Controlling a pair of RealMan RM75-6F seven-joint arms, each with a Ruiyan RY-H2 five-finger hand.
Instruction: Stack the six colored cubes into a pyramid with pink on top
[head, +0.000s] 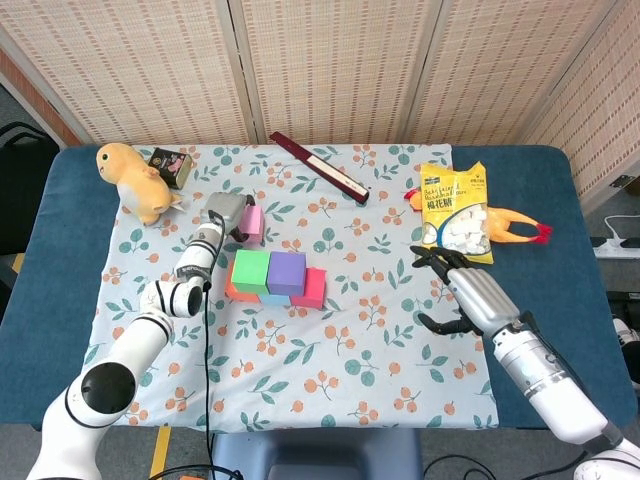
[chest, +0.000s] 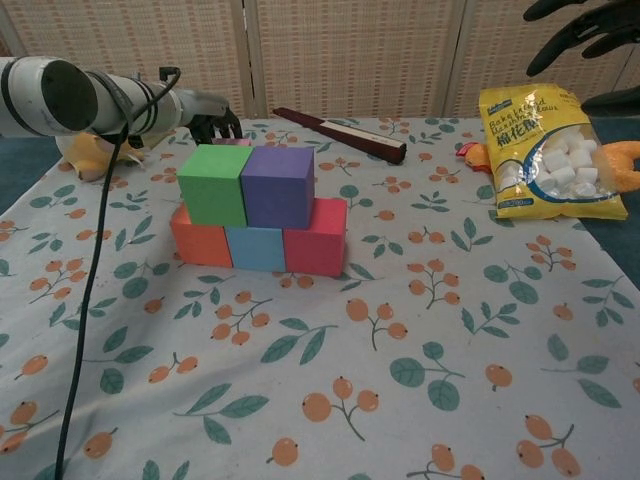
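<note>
Pink cube on the flowered cloth just left of centre in the head view, above the block stack and apart from it, with the left hand wrapped against its left side; fingers dark and curled round the near face, so clamped on the cube as far as can be seen, though whether lifted or resting on the cloth cannot be told. Same hand at upper left in the chest view, behind the stack, the pink block only a sliver there. Stack near the middle of the frame: bottom row of orange cube, light blue cube and red cube touching side by side, green cube and purple cube on top of them, also touching each other, top of the pair bare. Right hand at lower right of the head view, hovering over the cloth's right edge, fingers spread apart and holding nothing; only dark fingertips of it at the upper right corner of the chest view. Yellow bag of marshmallows at right, above that hand, lying partly on a rubber chicken whose red feet poke out toward the right. Dark red folded fan lying slantwise at upper centre. Yellow plush toy at upper left, a small dark box just beside it. Blue table showing round the cloth on both sides.
</note>
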